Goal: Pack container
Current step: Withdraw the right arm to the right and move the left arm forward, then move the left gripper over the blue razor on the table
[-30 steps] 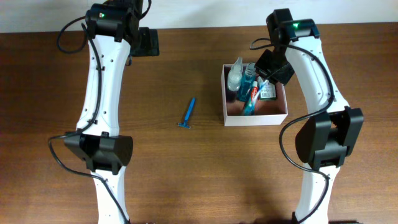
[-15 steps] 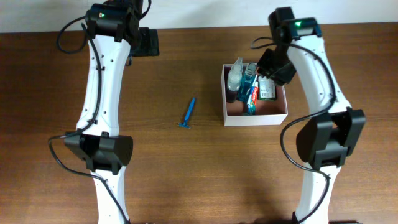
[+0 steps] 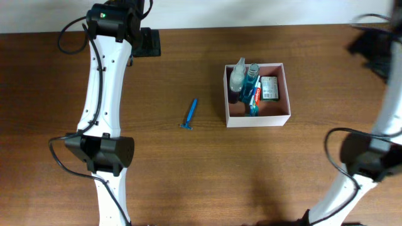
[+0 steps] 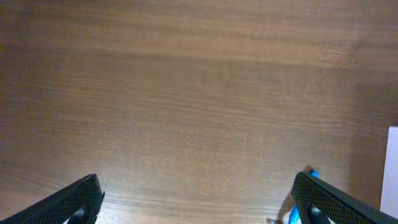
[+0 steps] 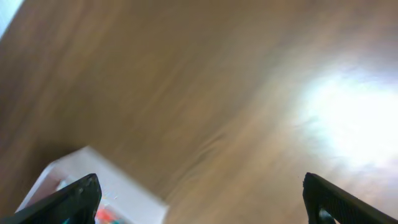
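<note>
The container (image 3: 257, 120), a white-walled square box with a reddish-brown inside, stands right of the table's middle. It holds a clear bottle (image 3: 237, 78), a blue bottle (image 3: 252, 71), a red-and-white toothpaste tube (image 3: 256, 94) and a green packet (image 3: 270, 88). A blue razor (image 3: 190, 114) lies on the wood to its left. My right gripper (image 3: 374, 47) is blurred at the far right edge; in its wrist view the right gripper (image 5: 200, 185) is open and empty, with the container's corner (image 5: 124, 186) below left. My left gripper (image 3: 147, 43) hovers at the back left. The left gripper (image 4: 196, 190) is open and empty, with the razor's tip (image 4: 293, 214) by its right finger.
Brown wooden table (image 3: 188, 169) all around. The table's back edge against a pale wall (image 3: 207, 12) runs along the top. The left arm's base (image 3: 103, 154) and the right arm's base (image 3: 370, 157) stand near the front.
My right gripper opened, left the toothpaste tube in the container, and swung away to the far right. The left arm and the razor have not moved.
</note>
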You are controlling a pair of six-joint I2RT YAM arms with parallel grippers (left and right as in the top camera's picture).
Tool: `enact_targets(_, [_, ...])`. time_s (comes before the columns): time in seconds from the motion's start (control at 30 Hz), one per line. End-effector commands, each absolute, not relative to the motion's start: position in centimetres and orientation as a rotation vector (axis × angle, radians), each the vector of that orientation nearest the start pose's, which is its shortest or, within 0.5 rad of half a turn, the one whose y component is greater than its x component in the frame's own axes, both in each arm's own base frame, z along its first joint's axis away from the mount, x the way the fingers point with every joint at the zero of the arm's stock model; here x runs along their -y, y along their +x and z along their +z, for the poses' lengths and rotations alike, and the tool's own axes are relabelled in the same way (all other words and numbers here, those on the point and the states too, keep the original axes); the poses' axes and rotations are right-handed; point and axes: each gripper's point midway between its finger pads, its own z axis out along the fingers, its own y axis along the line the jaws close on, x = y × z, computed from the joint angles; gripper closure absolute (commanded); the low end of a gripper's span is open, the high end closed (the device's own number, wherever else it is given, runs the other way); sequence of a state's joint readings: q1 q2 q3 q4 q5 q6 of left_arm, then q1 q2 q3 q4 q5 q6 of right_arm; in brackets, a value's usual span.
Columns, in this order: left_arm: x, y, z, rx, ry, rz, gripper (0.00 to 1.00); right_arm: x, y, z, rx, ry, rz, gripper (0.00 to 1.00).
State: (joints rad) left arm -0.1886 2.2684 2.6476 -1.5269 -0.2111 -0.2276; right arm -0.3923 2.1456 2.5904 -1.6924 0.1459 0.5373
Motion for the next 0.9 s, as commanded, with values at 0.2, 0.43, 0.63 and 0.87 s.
enact_targets(0.2, [9.2,47.3,23.5,-2.779,0.0,-0.096,0.01,30.5,30.8,26.6,-2.34,1.595,-0.322,0.01])
enact_targets(0.43, [12.5,46.4,23.2,-2.768,0.335,-0.073,0.01,34.6,26.2,26.6,-2.23,1.767,-0.353,0.01])
enact_targets(0.63, [14.8,45.5,21.1,-2.819,0.382,-0.08,0.01,36.2,24.0,26.6,-2.18,1.837,-0.365,0.01])
enact_targets(0.87, [14.9,44.1,16.6,-2.96,0.31,-0.077,0.01,36.2,24.0,26.6,-2.18,1.837,-0.365,0.01])
